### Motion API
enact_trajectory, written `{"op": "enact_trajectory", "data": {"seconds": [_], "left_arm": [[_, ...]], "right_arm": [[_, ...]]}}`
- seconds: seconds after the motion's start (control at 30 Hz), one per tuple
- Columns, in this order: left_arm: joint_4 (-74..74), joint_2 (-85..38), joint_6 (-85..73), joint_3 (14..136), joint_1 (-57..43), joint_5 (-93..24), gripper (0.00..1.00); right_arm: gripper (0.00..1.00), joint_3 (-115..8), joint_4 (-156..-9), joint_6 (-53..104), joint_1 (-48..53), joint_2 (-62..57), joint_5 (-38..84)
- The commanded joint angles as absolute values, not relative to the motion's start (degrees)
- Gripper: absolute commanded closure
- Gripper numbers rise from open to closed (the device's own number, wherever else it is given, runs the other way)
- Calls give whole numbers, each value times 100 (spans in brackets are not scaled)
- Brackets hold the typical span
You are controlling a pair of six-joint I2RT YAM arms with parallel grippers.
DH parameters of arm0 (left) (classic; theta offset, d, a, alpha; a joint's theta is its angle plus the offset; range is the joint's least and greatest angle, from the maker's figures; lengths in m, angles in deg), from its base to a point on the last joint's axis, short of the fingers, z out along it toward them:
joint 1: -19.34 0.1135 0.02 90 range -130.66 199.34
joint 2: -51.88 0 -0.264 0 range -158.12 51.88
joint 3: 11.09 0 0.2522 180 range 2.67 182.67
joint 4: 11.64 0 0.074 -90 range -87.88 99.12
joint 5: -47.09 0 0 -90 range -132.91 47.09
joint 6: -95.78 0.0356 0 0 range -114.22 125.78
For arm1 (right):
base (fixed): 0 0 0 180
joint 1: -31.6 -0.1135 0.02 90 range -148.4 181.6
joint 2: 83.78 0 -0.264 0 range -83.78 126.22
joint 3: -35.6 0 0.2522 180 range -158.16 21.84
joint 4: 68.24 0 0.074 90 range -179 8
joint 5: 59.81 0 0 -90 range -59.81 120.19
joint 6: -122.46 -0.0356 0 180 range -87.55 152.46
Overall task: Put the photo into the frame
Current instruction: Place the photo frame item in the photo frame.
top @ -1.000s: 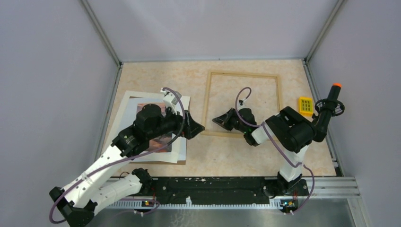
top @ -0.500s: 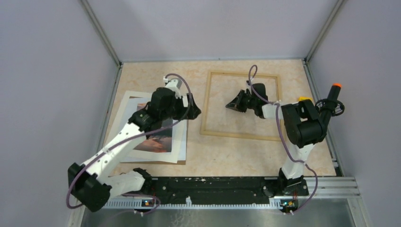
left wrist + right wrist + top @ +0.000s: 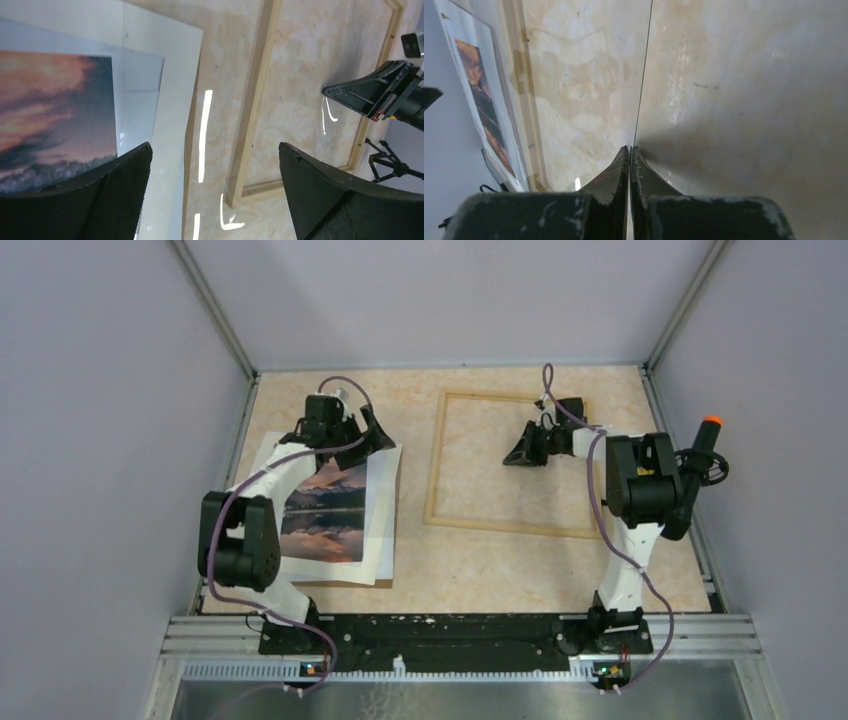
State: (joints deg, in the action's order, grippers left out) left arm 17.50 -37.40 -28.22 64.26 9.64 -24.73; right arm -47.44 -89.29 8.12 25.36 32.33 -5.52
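Note:
The photo (image 3: 325,510), an orange and dark landscape print, lies on a white mat at the table's left; the left wrist view shows it too (image 3: 50,110). The frame (image 3: 437,455), thin light wood, lies flat to its right with bare table inside. My left gripper (image 3: 375,430) hovers open over the mat's far right corner, nothing between its fingers (image 3: 214,147). My right gripper (image 3: 520,453) is over the frame's inside near its middle, shut on the edge of a thin clear sheet (image 3: 644,75) that runs away from the fingertips (image 3: 629,147).
The white mat (image 3: 385,510) rests on a brown backing board (image 3: 330,583). A black stand with an orange tip (image 3: 705,445) sits at the right edge. Grey walls close in the left, back and right sides.
Both arms swung toward the back. The left gripper went from the mat's right edge to its far corner, uncovering the photo. The right gripper moved from the frame's near left part to its middle.

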Motion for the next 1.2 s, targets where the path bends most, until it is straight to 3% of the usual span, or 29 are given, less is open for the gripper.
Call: {"op": "enact_trajectory", "data": {"seconds": [0.0, 0.27, 0.67, 0.8, 1.17], "left_arm": [[1212, -4707, -2758, 7191, 1164, -1635, 2], [1281, -5778, -2546, 8279, 1183, -1731, 2], [1221, -6128, -2249, 8150, 1213, -1495, 2], [1023, -6039, -2399, 8063, 1196, -1060, 2], [722, -6115, -2735, 7788, 1119, -517, 2]], "right_arm": [[100, -5263, -9207, 1372, 2782, 3658, -1166], [100, -5485, -9622, 1731, 3049, 3899, -549], [100, -5060, -9387, 1970, 3392, 3130, 305], [92, -5180, -9474, 1965, 3418, 3232, 351], [80, -5821, -10092, 2050, 3415, 3478, 975]]}}
